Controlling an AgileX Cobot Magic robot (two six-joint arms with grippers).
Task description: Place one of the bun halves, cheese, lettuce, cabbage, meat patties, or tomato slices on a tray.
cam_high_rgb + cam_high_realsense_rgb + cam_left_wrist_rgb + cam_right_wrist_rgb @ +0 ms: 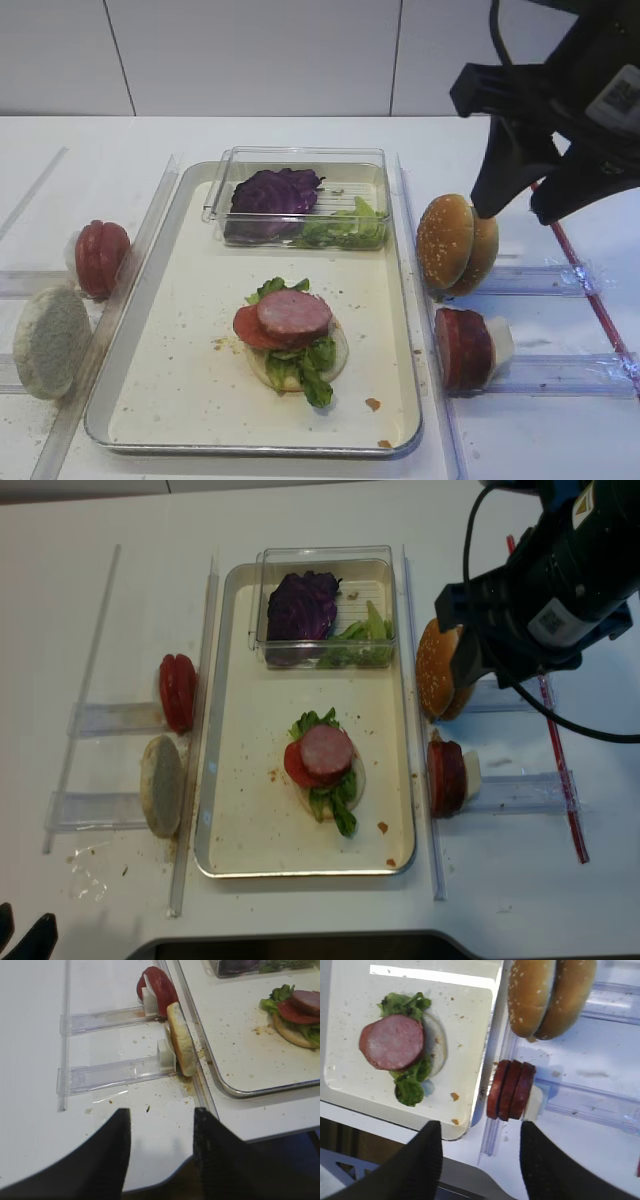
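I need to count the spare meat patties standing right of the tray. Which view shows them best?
The right wrist view: the meat patties show close up near its middle, showing three discs on edge. Both high views show them smaller, as one dark block. The left wrist view misses them.

A small clear plastic box (372,160) sits at the far end of a tray on a white table (80,180), its see-through walls catching the light. Clear plastic racks (107,1074) lie flat on the tabletop on both sides, with long clear strips (209,650) running alongside them. A thin red rod (560,770) lies along the right edge. Crumbs (165,1092) speckle the white surface. White wall panels (250,55) rise behind the table.
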